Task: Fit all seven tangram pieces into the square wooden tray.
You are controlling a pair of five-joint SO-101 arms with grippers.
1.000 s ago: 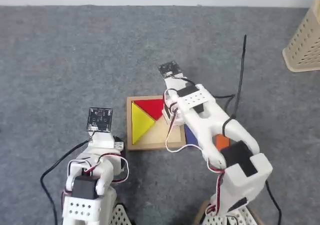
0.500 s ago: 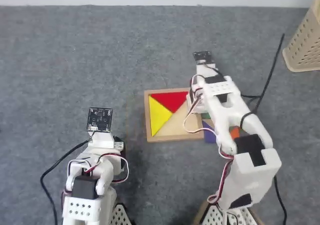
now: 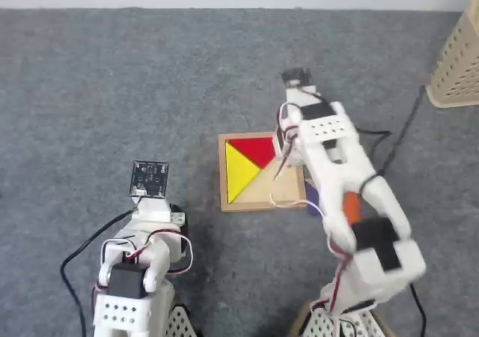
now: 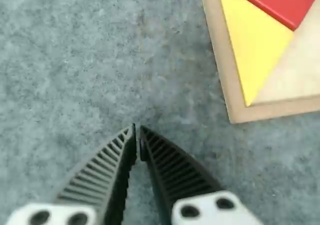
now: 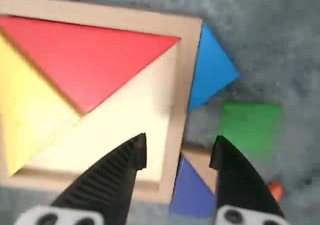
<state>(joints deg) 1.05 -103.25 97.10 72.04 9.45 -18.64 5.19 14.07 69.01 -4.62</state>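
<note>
Square wooden tray [image 3: 223, 174], centre of the high view, holding a red triangle [image 3: 254, 150] and a yellow triangle [image 3: 239, 174] with bare wood beside them; right gripper [image 5: 177, 147] spread astride its right-hand rim, near the loose blue triangle [image 5: 210, 72] and green square [image 5: 250, 125]; left gripper [image 4: 136, 135], lower left, clenched empty.

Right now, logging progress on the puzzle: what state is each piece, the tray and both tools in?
Wooden tray: partly filled, two pieces in.
Red triangle: seated in tray.
Yellow triangle: seated in tray.
Blue triangle: outside, beside tray's rim.
Green square: outside the tray.
Left tool: shut, empty.
Right tool: open, empty.
</note>
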